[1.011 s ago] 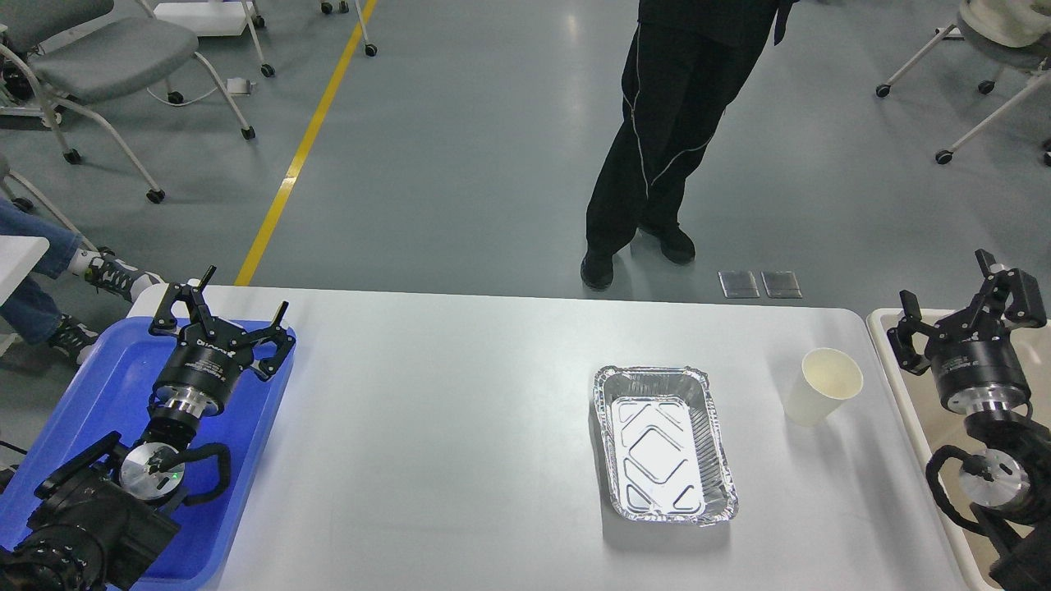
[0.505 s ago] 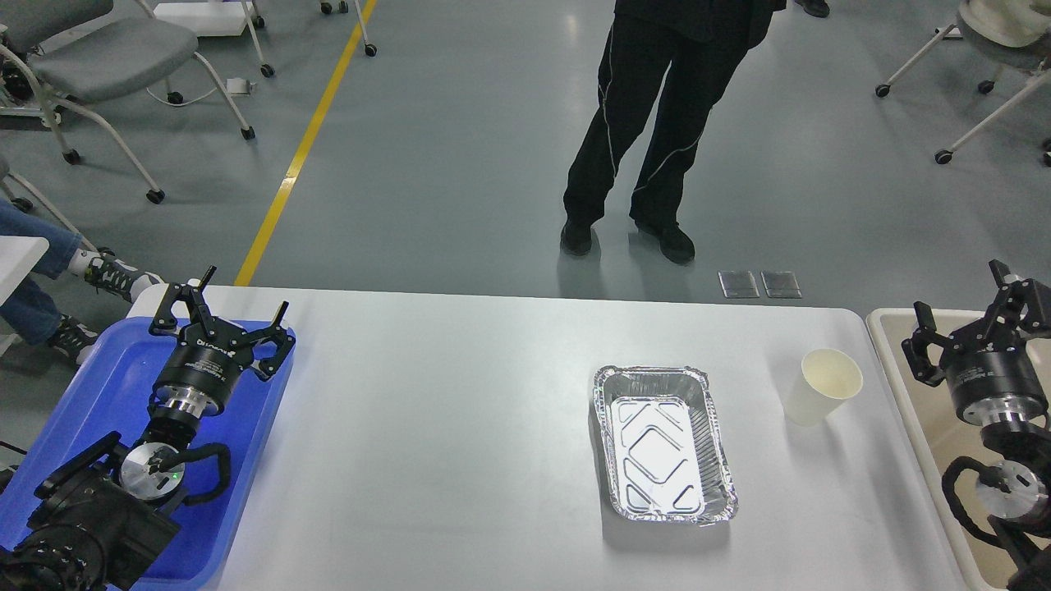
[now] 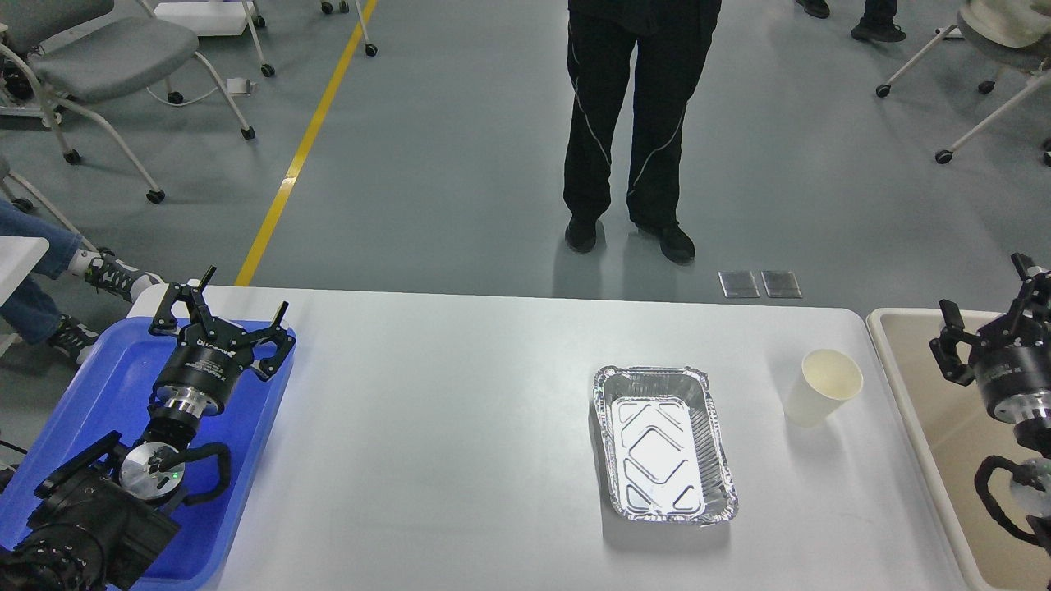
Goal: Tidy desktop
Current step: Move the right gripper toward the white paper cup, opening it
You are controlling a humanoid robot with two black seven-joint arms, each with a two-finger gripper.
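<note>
The white desktop (image 3: 460, 427) fills the middle of the head view. On its right half lie an empty foil tray (image 3: 663, 443) and, to its right, an upright empty paper cup (image 3: 823, 386). My left gripper (image 3: 220, 310) is open and empty over the blue plastic tray (image 3: 90, 394) at the left edge. My right gripper (image 3: 989, 316) is open and empty over the beige tub (image 3: 920, 369) at the right edge, to the right of the cup and apart from it.
A person in black trousers (image 3: 628, 123) stands beyond the desktop's far edge. Wheeled chairs (image 3: 107, 66) stand at the back left and back right. A seated person's legs (image 3: 49, 279) show at the left. A yellow floor line (image 3: 304, 148) runs at the back.
My right arm has drawn back to the right, away from the cup, and is partly out of the view. The standing person has shifted their feet. My left arm has not moved.
</note>
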